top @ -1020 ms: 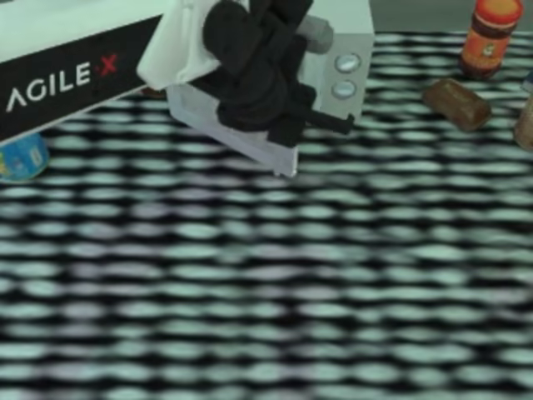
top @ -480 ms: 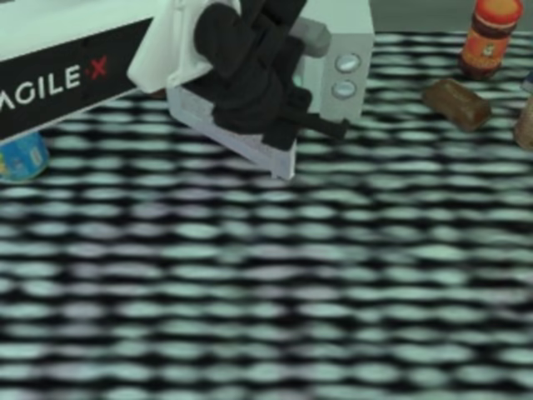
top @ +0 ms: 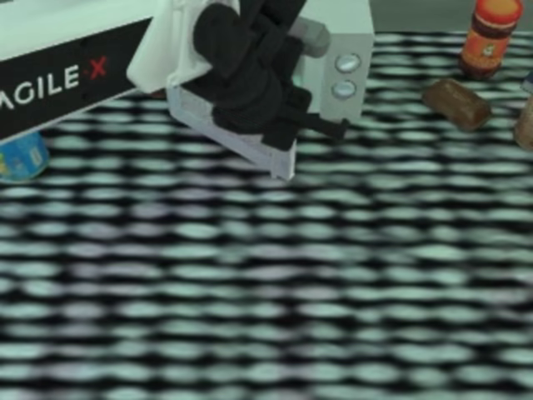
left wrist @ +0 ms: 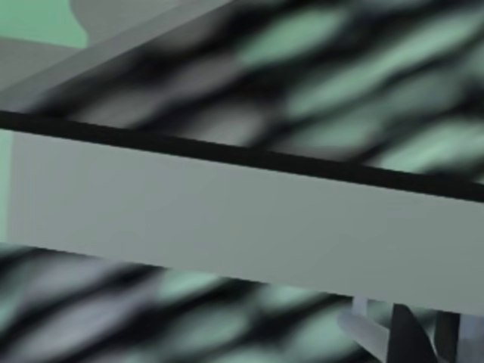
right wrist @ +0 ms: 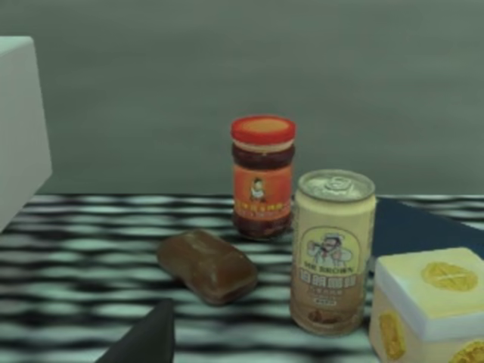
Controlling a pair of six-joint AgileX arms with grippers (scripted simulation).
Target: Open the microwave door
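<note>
From the top view, the small white boxy microwave (top: 337,50) sits at the far edge of the table, left of centre. Its flat white door panel (top: 237,142) is swung out from the front at an angle, free edge toward the near side. My left arm, white with a black AgileX band, reaches in from the left; its black gripper (top: 287,129) sits over the door's free end. I cannot tell how far its fingers are spread.

Left wrist view: a pale flat panel (left wrist: 242,219) fills the frame, striped black-and-green table cover (left wrist: 363,83) behind it.

Right side of the table: red-lidded sauce jar (top: 490,33), brown rounded block (top: 455,103).

Right wrist view: cream drink can (right wrist: 333,249) beside the jar (right wrist: 262,178).
</note>
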